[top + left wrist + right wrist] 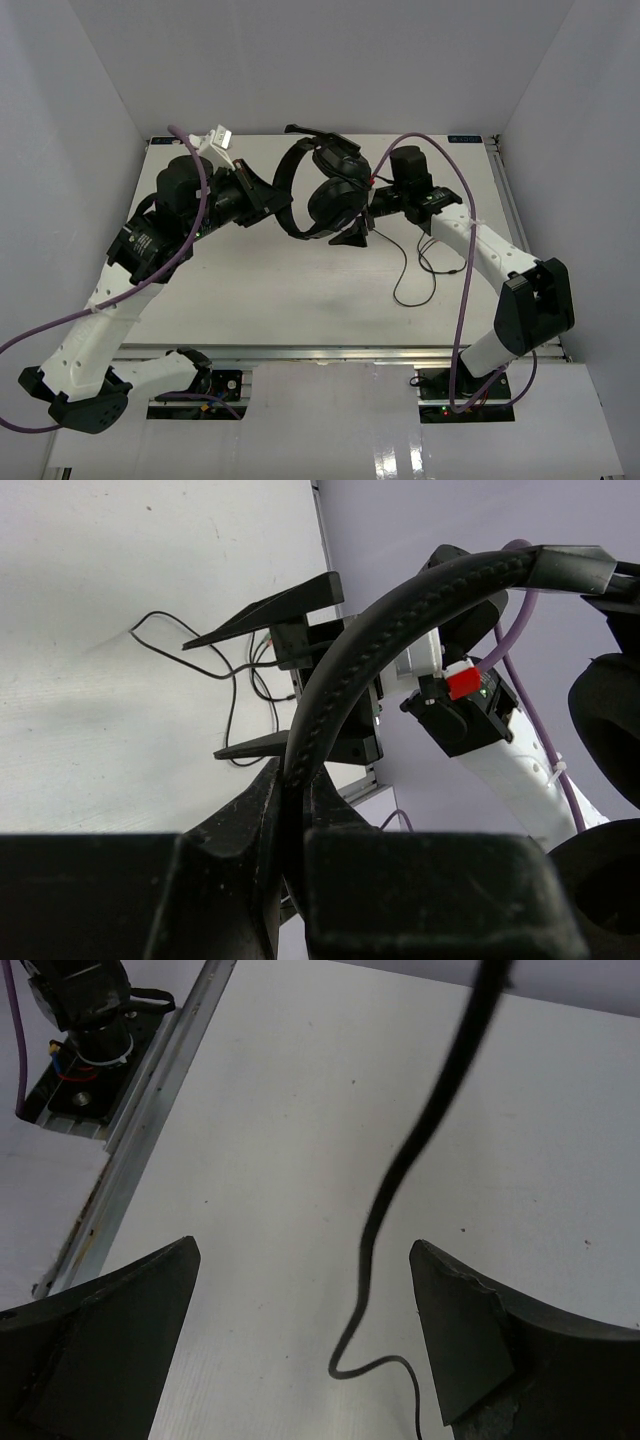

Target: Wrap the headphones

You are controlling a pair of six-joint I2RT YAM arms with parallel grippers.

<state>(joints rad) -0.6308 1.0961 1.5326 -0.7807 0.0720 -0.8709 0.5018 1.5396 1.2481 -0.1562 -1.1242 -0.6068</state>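
Headphones [325, 195] held off the worktop [270, 290] for wrapping.
Left hand [295, 790] clamps headband [400, 610] so cord [395, 1170] dangles; right hand [303, 1250] open beside headphones, straddling cord.

White table [300, 300], matte, faint dark specks on surface. Aluminium rail [330, 352] along near edge; second rail [512, 210] along right edge. Plain white walls [320, 60] closing off left, far and right sides. Glossy white panel [330, 430] below near edge, catching light.
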